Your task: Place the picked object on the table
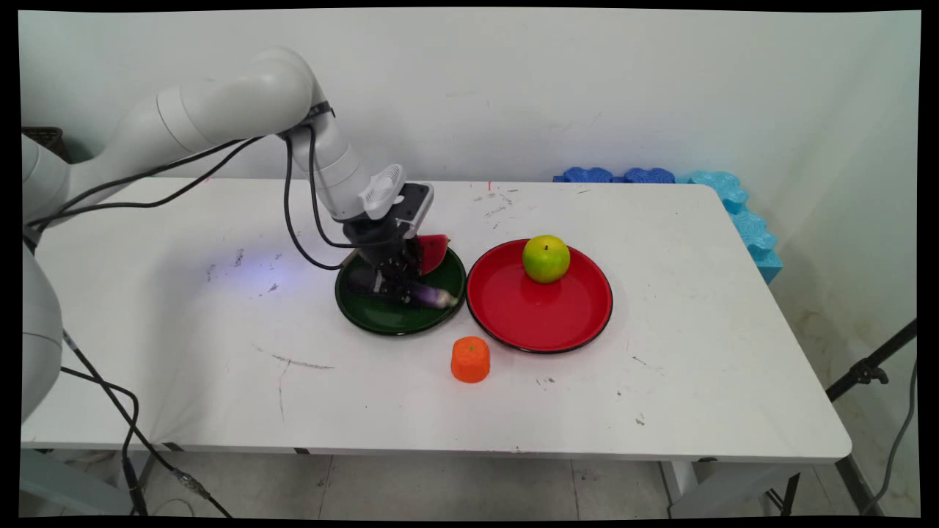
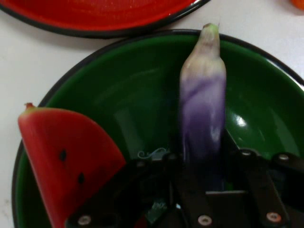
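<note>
The hand [image 1: 400,287] is hiding the eggplant's [image 2: 203,111] dark end; its pale, purple-streaked tip is pointing toward the red plate [image 1: 539,315]. The hand is gripping the eggplant, low in the green plate [image 1: 381,314], beside a watermelon slice [image 2: 66,166]. Nearby are lying an apple [image 1: 546,258] on the red plate and an orange [image 1: 470,359] on the worktop.

No text (or label) can be read anywhere.
</note>
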Available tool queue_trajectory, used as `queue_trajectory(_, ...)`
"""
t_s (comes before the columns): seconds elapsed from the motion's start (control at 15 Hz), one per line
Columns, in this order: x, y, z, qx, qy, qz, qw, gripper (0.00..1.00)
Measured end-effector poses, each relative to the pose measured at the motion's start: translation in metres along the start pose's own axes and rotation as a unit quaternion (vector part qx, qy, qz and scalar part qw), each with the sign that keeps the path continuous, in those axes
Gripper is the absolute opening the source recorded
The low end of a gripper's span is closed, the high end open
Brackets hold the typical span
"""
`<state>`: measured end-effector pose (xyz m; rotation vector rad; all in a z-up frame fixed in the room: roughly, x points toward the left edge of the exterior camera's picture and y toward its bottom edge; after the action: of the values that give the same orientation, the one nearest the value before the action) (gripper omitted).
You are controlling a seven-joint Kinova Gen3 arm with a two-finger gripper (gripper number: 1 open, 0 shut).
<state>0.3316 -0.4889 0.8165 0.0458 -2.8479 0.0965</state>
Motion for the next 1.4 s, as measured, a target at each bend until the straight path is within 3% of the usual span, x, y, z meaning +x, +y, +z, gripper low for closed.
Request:
queue_trajectory(0.4, 0.004, 0.010, -0.019, -0.003, 0.024, -0.013, 0.9996, 0.00)
queue_trajectory(0.73, 0.018, 0.026, -0.065, 0.002, 0.061, -0.041, 0.9973, 0.00)
queue_trajectory(1.0, 0.034, 0.040, -0.093, 0.001, 0.083, -0.079, 0.9934, 0.00)
queue_trajectory(1.4, 0.072, 0.079, -0.114, -0.012, 0.101, -0.148, 0.9838, 0.00)
